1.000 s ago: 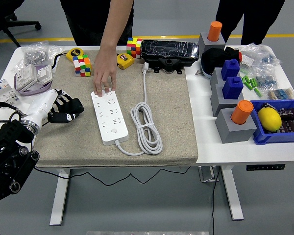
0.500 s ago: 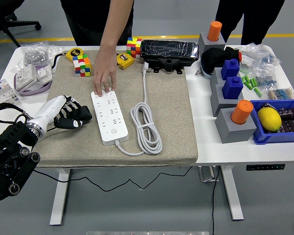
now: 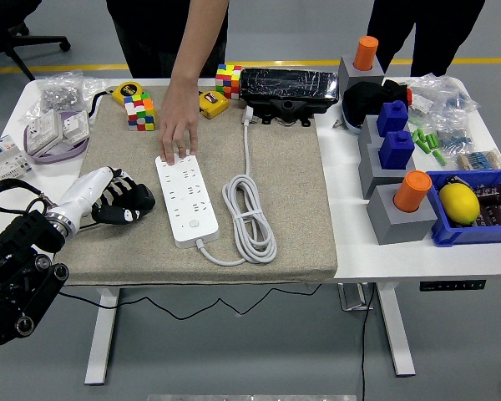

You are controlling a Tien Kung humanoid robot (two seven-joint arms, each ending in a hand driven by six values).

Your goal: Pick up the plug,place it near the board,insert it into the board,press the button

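Observation:
A white power strip [image 3: 185,199] lies lengthwise on the beige mat [image 3: 292,184], its button [image 3: 194,223] at the near end. Its white cord [image 3: 250,221] coils to the right and runs back to the plug [image 3: 247,114], which lies on the mat by a black device. A person's hand [image 3: 177,125] presses down on the strip's far end. My left hand [image 3: 125,201] rests on the mat just left of the strip, black fingers loosely bent and holding a black plug with a cable. It is close to the strip's left edge but apart from it.
Colour cubes [image 3: 139,111], a yellow tape measure [image 3: 127,90] and a black device [image 3: 288,90] line the mat's far edge. Grey blocks with blue and orange pegs [image 3: 398,180] and a blue bin with a lemon [image 3: 461,203] stand at the right. White sockets [image 3: 50,129] lie at the left.
My left hand has moved right and a little nearer, from the mat's left edge to beside the strip. The person's hand has stayed on the strip's far end.

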